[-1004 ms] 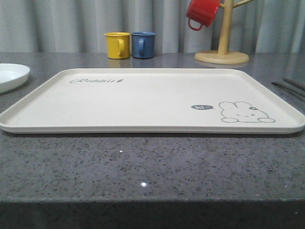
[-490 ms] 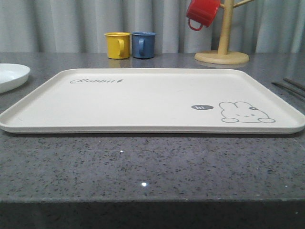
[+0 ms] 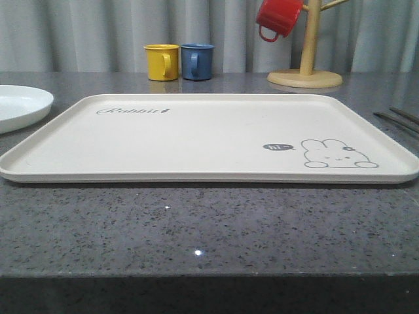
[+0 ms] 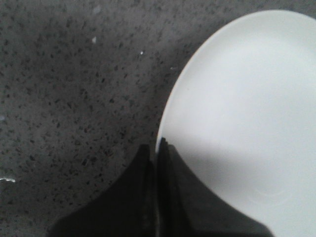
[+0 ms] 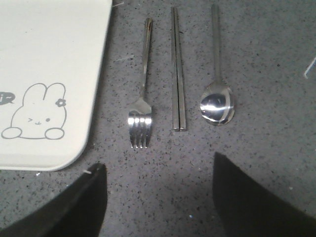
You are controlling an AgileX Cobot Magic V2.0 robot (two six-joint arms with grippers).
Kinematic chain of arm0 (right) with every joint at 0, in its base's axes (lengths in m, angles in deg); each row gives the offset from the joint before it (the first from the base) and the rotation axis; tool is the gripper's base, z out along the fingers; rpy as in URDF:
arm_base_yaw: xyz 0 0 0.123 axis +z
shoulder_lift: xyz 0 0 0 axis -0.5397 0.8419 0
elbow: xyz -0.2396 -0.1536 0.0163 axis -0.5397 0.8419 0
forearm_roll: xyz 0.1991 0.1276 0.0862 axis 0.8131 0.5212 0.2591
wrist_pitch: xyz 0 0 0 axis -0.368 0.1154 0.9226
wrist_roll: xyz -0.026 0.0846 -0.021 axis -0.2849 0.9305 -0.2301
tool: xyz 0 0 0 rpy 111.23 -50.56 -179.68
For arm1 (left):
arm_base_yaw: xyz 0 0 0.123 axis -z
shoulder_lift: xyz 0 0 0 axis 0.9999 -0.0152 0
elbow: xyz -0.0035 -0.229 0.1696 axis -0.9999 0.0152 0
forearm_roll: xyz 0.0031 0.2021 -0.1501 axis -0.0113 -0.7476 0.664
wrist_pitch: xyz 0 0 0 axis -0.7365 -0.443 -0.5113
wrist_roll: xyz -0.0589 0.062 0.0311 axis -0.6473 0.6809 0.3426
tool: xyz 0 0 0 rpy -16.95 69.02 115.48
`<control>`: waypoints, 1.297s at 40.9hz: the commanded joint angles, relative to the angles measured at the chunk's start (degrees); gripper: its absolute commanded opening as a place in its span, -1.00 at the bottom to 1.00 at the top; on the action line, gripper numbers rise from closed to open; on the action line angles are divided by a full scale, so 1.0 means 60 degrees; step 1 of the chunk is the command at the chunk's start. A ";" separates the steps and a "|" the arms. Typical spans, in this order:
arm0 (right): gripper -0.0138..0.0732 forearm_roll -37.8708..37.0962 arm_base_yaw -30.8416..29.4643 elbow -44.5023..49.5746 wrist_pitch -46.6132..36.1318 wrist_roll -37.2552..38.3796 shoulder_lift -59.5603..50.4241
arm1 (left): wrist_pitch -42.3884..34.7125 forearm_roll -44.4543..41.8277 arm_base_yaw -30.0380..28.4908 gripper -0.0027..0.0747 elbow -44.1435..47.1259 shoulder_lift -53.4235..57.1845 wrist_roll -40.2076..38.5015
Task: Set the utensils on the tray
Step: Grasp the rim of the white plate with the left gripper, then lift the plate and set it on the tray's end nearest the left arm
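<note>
Reading "Rabbit" and "hi", tray (image 3: 209, 140) carries no utensils (image 5: 177, 74).

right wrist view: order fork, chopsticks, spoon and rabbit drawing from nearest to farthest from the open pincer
1. fork and chopsticks, straight ahead of the right pincer; too close to call
2. spoon, off to one side
3. rabbit drawing, on the tray's corner, other side
</note>
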 commanded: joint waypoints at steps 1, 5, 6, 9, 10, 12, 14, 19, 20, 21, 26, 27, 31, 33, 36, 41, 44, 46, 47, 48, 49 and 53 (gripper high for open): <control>0.44 -0.0105 -0.0064 -0.0328 -0.0541 -0.0060 0.0069 | 0.0099 0.0623 0.0145 -0.98 -0.0656 0.0810 0.0202; 0.44 -0.0105 -0.0064 -0.0328 -0.0541 -0.0060 0.0069 | 0.0616 0.1165 0.0405 -0.98 -0.1018 0.1000 0.0538; 0.44 -0.0105 -0.0064 -0.0328 -0.0541 -0.0060 0.0069 | 0.0783 0.1301 0.0526 -0.98 -0.1093 0.1026 0.0673; 0.44 -0.0105 -0.0064 -0.0328 -0.0541 -0.0060 0.0069 | 0.1278 0.1744 0.0922 -0.98 -0.1318 0.1028 0.1079; 0.44 -0.0105 -0.0064 -0.0328 -0.0541 -0.0060 0.0069 | 0.1415 0.1816 0.1070 -0.98 -0.1347 0.1028 0.1246; 0.44 -0.0105 -0.0064 -0.0328 -0.0541 -0.0060 0.0069 | 0.1586 0.1839 0.1466 -0.98 -0.1371 0.1028 0.1290; 0.44 -0.0105 -0.0064 -0.0328 -0.0541 -0.0060 0.0069 | 0.1709 0.1822 0.1913 -0.98 -0.1371 0.1028 0.1343; 0.44 -0.0105 -0.0064 -0.0328 -0.0541 -0.0060 0.0069 | 0.1984 0.1637 0.3039 -0.98 -0.1371 0.0920 0.1510; 0.44 -0.0105 -0.0064 -0.0328 -0.0541 -0.0060 0.0069 | 0.1981 0.1495 0.3306 -0.98 -0.1371 0.0898 0.1510; 0.44 -0.0105 -0.0064 -0.0328 -0.0541 -0.0060 0.0069 | 0.1981 0.1363 0.3509 -0.98 -0.1371 0.0850 0.1510; 0.44 -0.0105 -0.0064 -0.0328 -0.0541 -0.0060 0.0069 | 0.1981 0.0649 0.4490 -0.98 -0.1371 0.0668 0.1510; 0.44 -0.0105 -0.0064 -0.0328 -0.0541 -0.0060 0.0069 | 0.1981 0.0570 0.4630 -0.98 -0.1371 0.0624 0.1510; 0.44 -0.0105 -0.0064 -0.0328 -0.0529 -0.0060 0.0069 | 0.1608 0.0357 0.5169 -0.98 -0.1371 0.0425 0.1510; 0.44 -0.0105 -0.0064 -0.0328 -0.0529 -0.0060 0.0069 | 0.1510 0.0357 0.5355 -0.98 -0.1371 0.0279 0.1510; 0.44 -0.0105 -0.0064 -0.0328 -0.0529 -0.0060 0.0069 | 0.1472 0.0374 0.5498 -0.98 -0.1371 0.0076 0.1510; 0.44 -0.0105 -0.0064 -0.0328 -0.0529 -0.0060 0.0069 | 0.1445 0.0342 0.5545 -0.98 -0.1371 -0.0157 0.1510; 0.44 -0.0105 -0.0064 -0.0328 -0.0529 -0.0060 0.0069 | 0.1421 0.0221 0.5545 -0.96 -0.1371 -0.0197 0.1494; 0.44 -0.0105 -0.0064 -0.0328 -0.0529 -0.0060 0.0069 | 0.1351 0.0183 0.5545 -0.88 -0.1371 -0.0197 0.1494; 0.44 -0.0105 -0.0064 -0.0328 -0.0529 -0.0060 0.0069 | 0.1351 0.0183 0.5545 -0.79 -0.1371 -0.0197 0.1494; 0.44 -0.0105 -0.0064 -0.0328 -0.0529 -0.0060 0.0069 | 0.1351 0.0183 0.5545 -0.71 -0.1371 -0.0197 0.1494; 0.44 -0.0105 -0.0064 -0.0328 -0.0529 -0.0060 0.0069 | 0.1351 0.0183 0.5545 -0.62 -0.1371 -0.0197 0.1494; 0.44 -0.0105 -0.0064 -0.0328 -0.0529 -0.0060 0.0069 | 0.1389 0.0183 0.5545 -0.22 -0.1371 -0.0197 0.1474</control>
